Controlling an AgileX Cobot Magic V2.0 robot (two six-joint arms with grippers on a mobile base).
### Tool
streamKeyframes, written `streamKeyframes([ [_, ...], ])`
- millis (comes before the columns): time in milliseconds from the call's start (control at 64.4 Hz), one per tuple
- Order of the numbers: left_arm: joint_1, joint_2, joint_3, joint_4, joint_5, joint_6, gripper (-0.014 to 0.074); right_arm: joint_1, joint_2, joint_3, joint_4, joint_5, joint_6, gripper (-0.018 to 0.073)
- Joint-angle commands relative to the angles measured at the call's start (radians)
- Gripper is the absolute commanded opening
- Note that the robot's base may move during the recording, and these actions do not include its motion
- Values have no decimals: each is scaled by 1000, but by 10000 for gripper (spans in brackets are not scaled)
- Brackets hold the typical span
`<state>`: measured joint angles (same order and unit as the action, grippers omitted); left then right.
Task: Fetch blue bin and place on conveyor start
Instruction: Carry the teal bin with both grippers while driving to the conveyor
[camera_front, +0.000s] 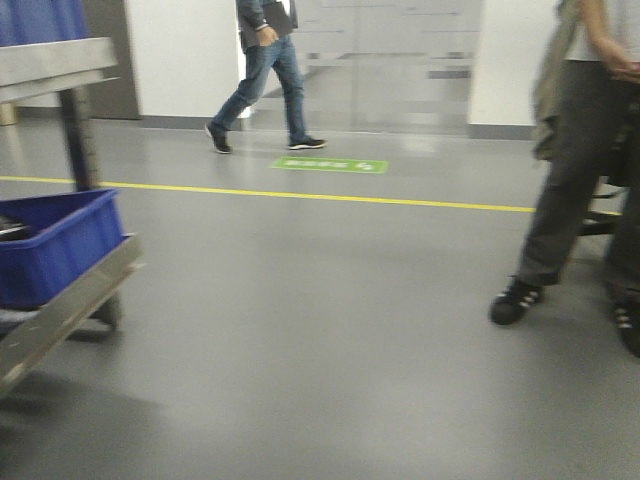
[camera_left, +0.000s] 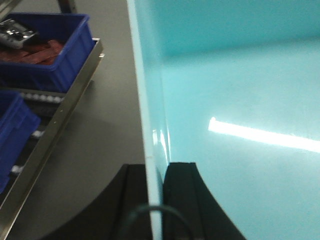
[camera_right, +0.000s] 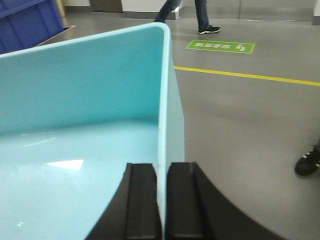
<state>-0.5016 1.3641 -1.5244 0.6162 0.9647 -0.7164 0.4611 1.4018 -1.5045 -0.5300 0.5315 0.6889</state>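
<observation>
The pale cyan blue bin (camera_left: 240, 100) fills the right half of the left wrist view. My left gripper (camera_left: 156, 167) is shut on its left wall, one black finger outside and one inside. In the right wrist view the same blue bin (camera_right: 85, 145) fills the left half, and my right gripper (camera_right: 162, 167) is shut on its right wall near the rounded corner. The bin hangs above the grey floor, held from both sides. Neither the bin nor the grippers show in the front view. The conveyor start is out of view.
A steel roller rack (camera_front: 70, 305) with dark blue ribbed crates (camera_front: 55, 245) stands at the left; another crate (camera_left: 47, 50) holds reddish parts. A person's legs (camera_front: 570, 200) stand close at the right. Another person (camera_front: 265, 75) walks beyond the yellow floor line (camera_front: 300, 195).
</observation>
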Motion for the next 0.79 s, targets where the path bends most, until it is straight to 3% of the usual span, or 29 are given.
streamKeyframes([
  [0,-5,1,-2,-1,-47,6,-111,11,-17,-7,6,-69,-10,-154],
  [497,-5,1,-2,-1,-49,6,-111,11,-17,-7,6,337,-10,-154],
  [777,-5,1,-2,-1,-49,6,-111,11,-17,-7,6,295,-10,-154],
])
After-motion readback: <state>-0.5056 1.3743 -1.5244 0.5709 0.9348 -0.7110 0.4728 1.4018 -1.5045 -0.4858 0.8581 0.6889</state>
